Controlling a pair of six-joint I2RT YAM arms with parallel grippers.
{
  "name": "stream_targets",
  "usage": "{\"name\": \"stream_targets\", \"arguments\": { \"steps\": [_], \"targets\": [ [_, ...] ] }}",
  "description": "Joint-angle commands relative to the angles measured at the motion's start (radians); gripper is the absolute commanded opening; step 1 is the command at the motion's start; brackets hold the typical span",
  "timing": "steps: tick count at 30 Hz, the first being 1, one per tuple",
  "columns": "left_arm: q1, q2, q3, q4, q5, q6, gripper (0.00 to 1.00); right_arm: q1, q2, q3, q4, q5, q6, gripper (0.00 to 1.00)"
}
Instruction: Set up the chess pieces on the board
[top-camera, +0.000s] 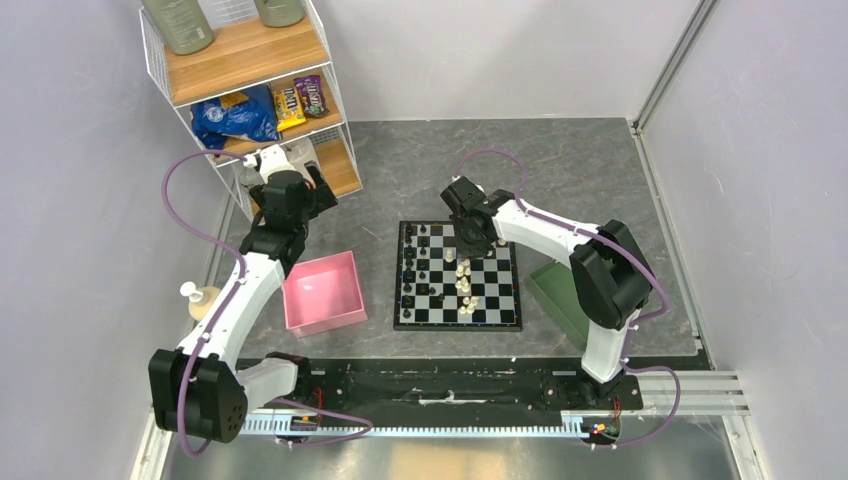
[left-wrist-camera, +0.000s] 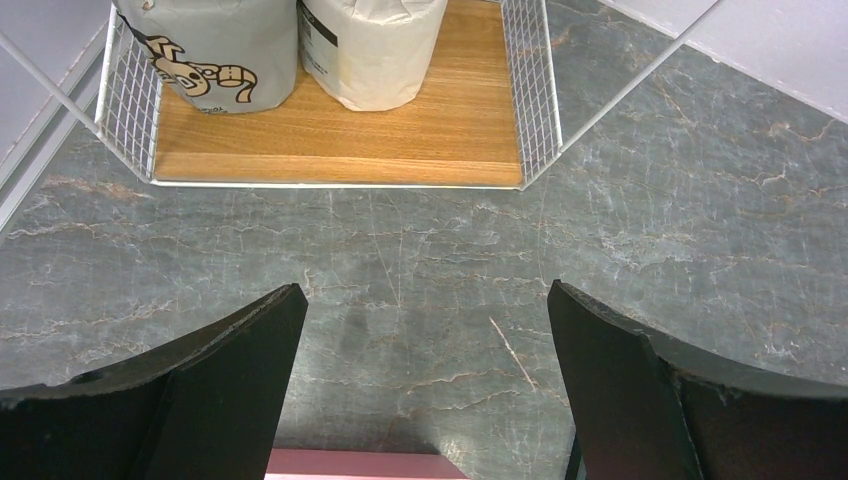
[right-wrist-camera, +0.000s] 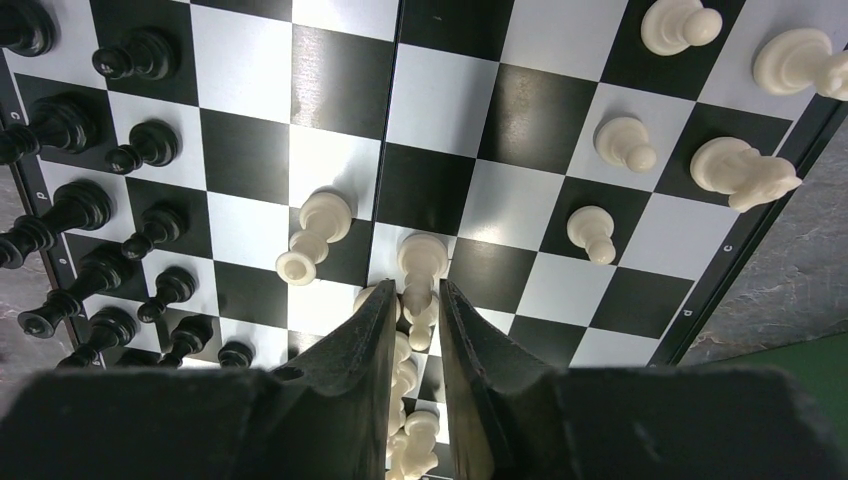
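Over the board (right-wrist-camera: 530, 120) on the tabletop (top-camera: 600, 170), we are logging: right end effector (right-wrist-camera: 418, 290) narrowed, seemingly pinching one cream piece (right-wrist-camera: 422, 258); black pieces (right-wrist-camera: 150, 145) standing along one edge; left end effector (left-wrist-camera: 425, 300) gaping wide, holding nothing.

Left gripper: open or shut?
Open. In the wrist view the left gripper has its fingers wide apart, with only table showing between them.

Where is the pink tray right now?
In the top camera view, the pink tray sits on the table just left of the chessboard, nearer to us than the wire shelf.
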Motion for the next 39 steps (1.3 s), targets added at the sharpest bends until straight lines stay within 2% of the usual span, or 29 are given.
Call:
{"name": "stream_targets", "arguments": {
  "steps": [1, 12, 25, 33, 39],
  "targets": [
    [0.003, -0.002, -0.009, 0.045, 0.001, -0.007, 1.0, 0.007, 0.013, 0.018, 0.02, 0.007, 0.0, 0.29],
    [0.003, -0.001, -0.009, 0.047, 0.002, -0.007, 1.0, 0.007, -0.016, 0.012, 0.016, 0.022, -0.004, 0.17],
    [0.003, -0.004, -0.005, 0.039, 0.002, -0.007, 1.0, -0.007, -0.161, -0.016, 0.012, 0.119, 0.001, 0.16],
    [0.003, -0.004, -0.004, 0.038, -0.001, -0.006, 1.0, -0.098, -0.279, -0.151, 0.037, 0.11, 0.031, 0.16],
    [0.003, -0.004, -0.004, 0.042, 0.005, -0.007, 1.0, -0.165, -0.281, -0.209, 0.062, 0.075, 0.023, 0.16]
  ]
}}
